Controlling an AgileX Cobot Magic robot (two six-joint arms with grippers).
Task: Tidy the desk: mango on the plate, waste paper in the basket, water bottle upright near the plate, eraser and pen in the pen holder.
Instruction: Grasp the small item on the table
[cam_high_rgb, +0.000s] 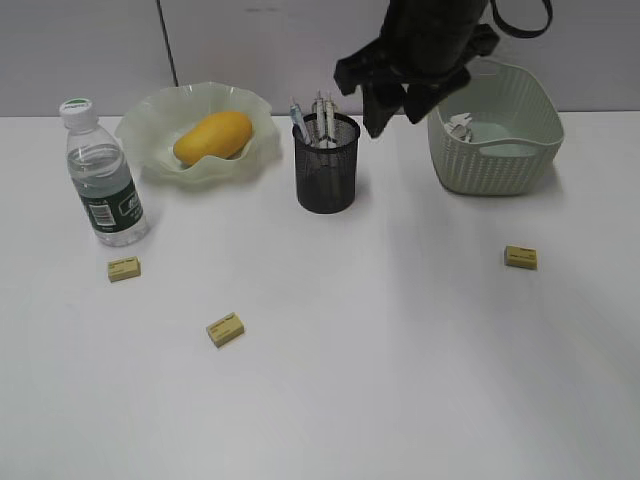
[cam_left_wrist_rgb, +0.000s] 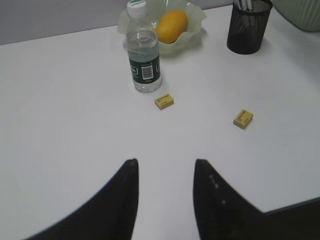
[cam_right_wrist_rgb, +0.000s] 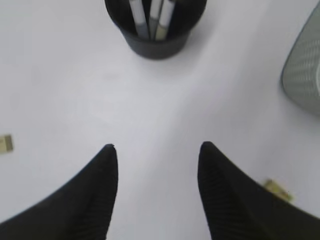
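Mango (cam_high_rgb: 212, 137): resting in the plate (cam_high_rgb: 150, 125).
Bottle (cam_high_rgb: 103, 181): upright beside the plate.
Pens (cam_high_rgb: 322, 120): standing in the pen holder (cam_high_rgb: 326, 175).
Erasers (cam_high_rgb: 226, 329): three loose on the desk (cam_high_rgb: 380, 340).
Right gripper (cam_right_wrist_rgb: 157, 150): spread, holding nothing, above the desk near the holder.
Left gripper (cam_left_wrist_rgb: 165, 167): spread, holding nothing.

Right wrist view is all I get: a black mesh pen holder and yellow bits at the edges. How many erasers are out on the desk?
Observer: Three small yellow block erasers: the left eraser, the front eraser and the right eraser, all lying on the white desk.
Operator: Where is the mango?
Observer: The yellow-orange oval mango lies in the pale green wavy-rimmed plate.
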